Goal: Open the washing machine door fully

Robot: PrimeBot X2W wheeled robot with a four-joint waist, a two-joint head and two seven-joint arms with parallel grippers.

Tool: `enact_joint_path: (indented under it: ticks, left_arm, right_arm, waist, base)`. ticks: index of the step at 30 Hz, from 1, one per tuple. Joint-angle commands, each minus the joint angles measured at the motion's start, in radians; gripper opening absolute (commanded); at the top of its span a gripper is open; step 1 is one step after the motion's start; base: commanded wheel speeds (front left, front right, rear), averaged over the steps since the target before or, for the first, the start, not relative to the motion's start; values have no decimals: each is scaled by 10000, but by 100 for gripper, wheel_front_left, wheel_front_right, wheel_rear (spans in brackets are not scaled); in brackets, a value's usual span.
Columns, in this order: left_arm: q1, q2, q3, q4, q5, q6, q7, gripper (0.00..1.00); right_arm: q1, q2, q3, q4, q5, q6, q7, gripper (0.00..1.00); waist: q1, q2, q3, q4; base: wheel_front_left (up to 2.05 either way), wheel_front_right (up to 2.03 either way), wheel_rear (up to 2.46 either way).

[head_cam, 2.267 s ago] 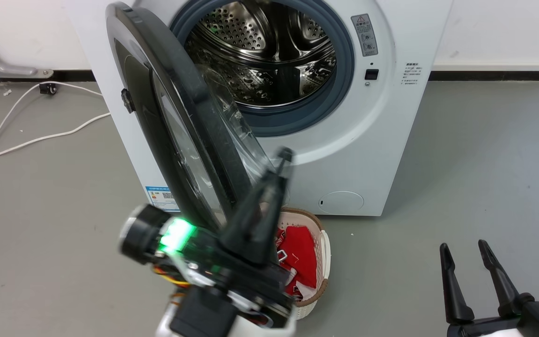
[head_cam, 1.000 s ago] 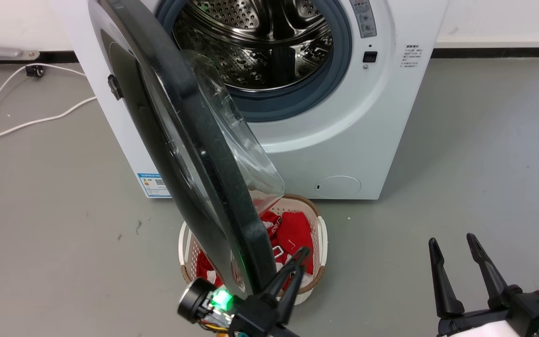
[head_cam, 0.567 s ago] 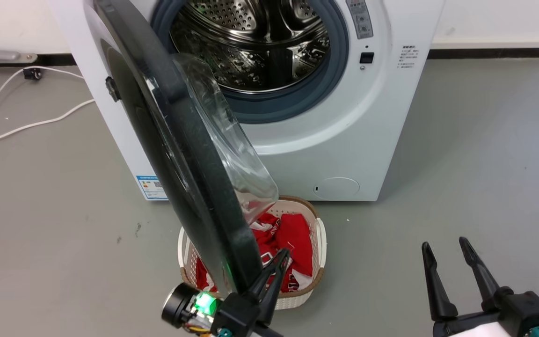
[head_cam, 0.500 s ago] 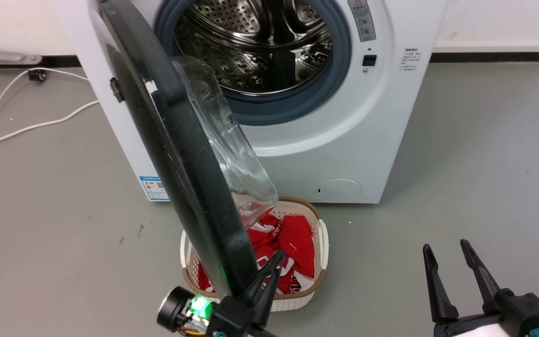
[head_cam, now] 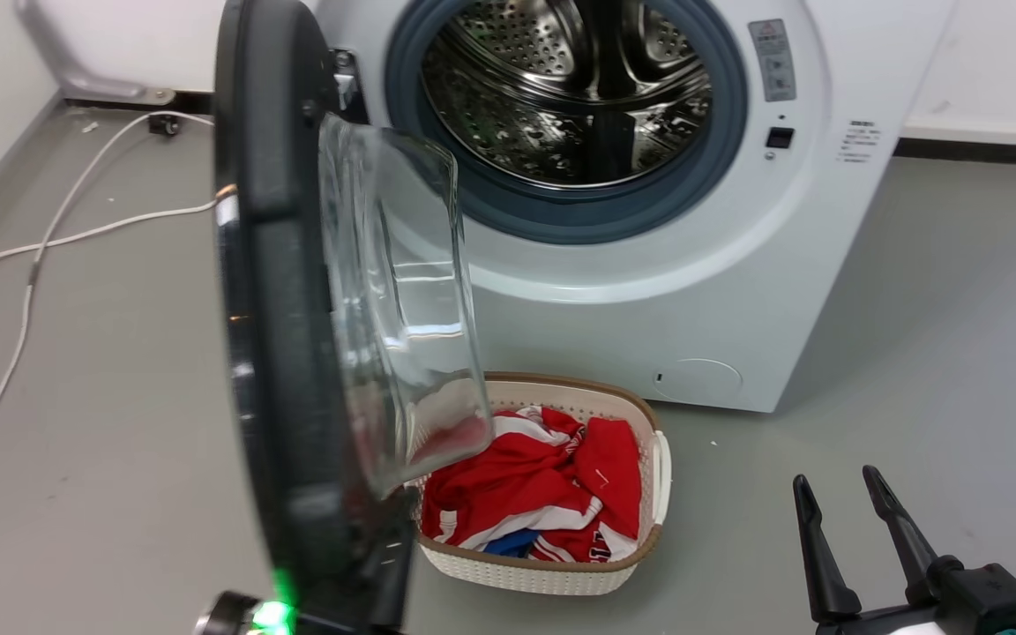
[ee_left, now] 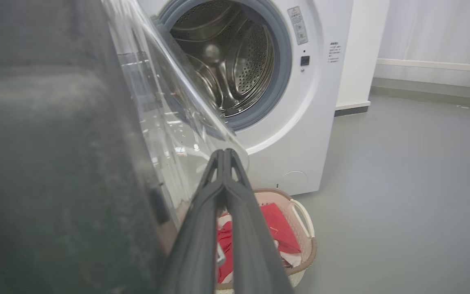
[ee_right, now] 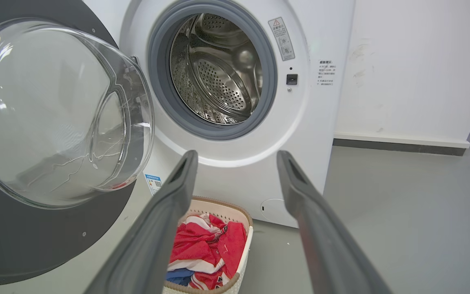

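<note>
a bare laundry room, plain as a utility or test space. a white front-loading washing machine (head_cam: pixel 649 291) with a perforated steel drum (head_cam: pixel 578 88) stands on a smooth grey floor (head_cam: pixel 914 353) by a plain white wall (ee_right: pixel 402 61) with a dark skirting strip (ee_right: pixel 398 145). a white woven-rim laundry basket (head_cam: pixel 526 573) of red clothes (head_cam: pixel 517 476) sits just before it, and a loose white cable (head_cam: pixel 76 236) trails across the floor.

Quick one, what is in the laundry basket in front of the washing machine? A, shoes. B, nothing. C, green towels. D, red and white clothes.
D: the laundry basket in front of the washing machine holds crumpled red and white clothes, with a bit of blue.
</note>
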Motion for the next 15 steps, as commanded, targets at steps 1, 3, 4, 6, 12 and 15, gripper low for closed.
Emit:
enact_joint_path:
  ticks: [1,3,4,6,12,15]
  left_arm:
    - [-143,306,494,110,-87,159,66,0]
    - [24,271,709,6,-158,262,57,0]
    - [110,279,855,-49,-216,340,54,0]
    - [269,347,1283,-157,-360,514,46,0]
    - [540,786,2804,-295,-756,739,46,0]
    - [430,880,3369,-287,-955,788,46,0]
  right_arm:
    - [98,31,4,24,66,-3,-21,100]
    - [110,31,9,21,61,-3,-21,100]
    - [109,31,6,26,56,-3,-21,100]
    - [97,31,6,21,36,-3,-21,100]
    - [-47,31,-16,-15,-75,-3,-21,100]
    - [-207,31,-28,-71,-120,-3,-21,100]
  waist:
    - [1,-1,-38,96]
    - [1,-1,-40,177]
    - [1,-1,-34,211]
    - [1,-1,-11,272]
    - [1,-1,314,387]
    - [1,-1,548,353]
  base:
    - [0,0,0]
    - [0,0,0]
    - [0,0,0]
    - [0,0,0]
    - [0,0,0]
    - [0,0,0]
